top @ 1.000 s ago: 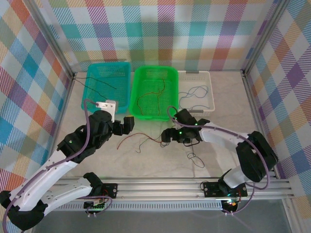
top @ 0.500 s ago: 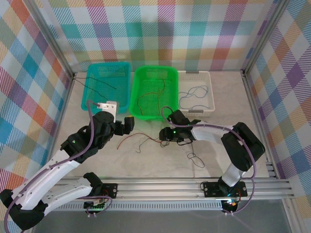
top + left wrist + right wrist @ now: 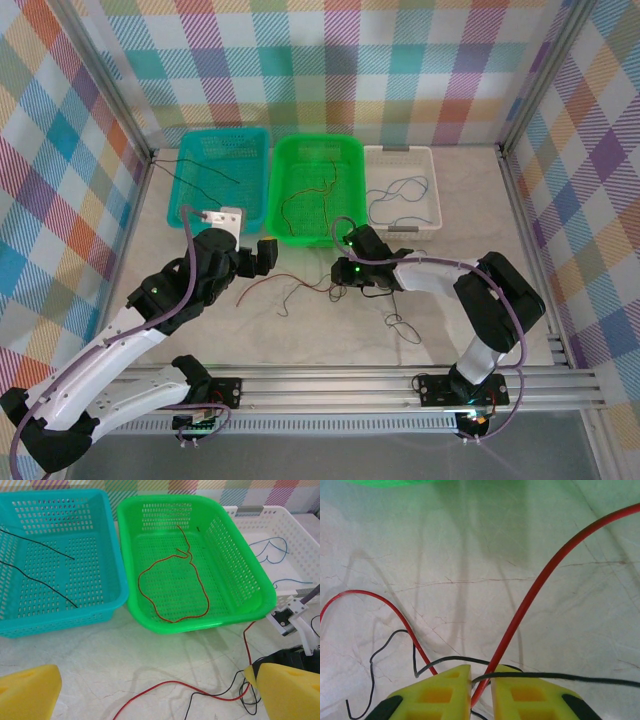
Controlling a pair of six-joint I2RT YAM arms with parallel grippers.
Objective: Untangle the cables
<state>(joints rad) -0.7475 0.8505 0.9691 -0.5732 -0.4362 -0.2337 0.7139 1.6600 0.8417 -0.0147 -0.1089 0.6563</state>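
Observation:
A tangle of thin red cable (image 3: 290, 284) and black cable (image 3: 402, 326) lies on the marble table in front of the baskets. My right gripper (image 3: 345, 272) sits low over the tangle's right end. In the right wrist view its yellow fingertips (image 3: 481, 680) are closing on the red cable (image 3: 540, 585), and a black cable (image 3: 570, 678) crosses the pinch. My left gripper (image 3: 160, 695) hovers open, its yellow fingers (image 3: 27, 690) wide apart above the red cable (image 3: 175, 684) and the black cable (image 3: 210, 696). In the top view the left gripper (image 3: 262, 255) is left of the tangle.
Three baskets stand at the back: a teal basket (image 3: 222, 131) holding black wires (image 3: 45, 585), a green basket (image 3: 318, 140) with a brownish orange wire (image 3: 172, 585), and a white basket (image 3: 400, 150) with a blue wire (image 3: 270, 547). Aluminium rails edge the table.
The right gripper has moved a little left and toward the green basket, with the arm's elbow folding in. The left arm has barely shifted.

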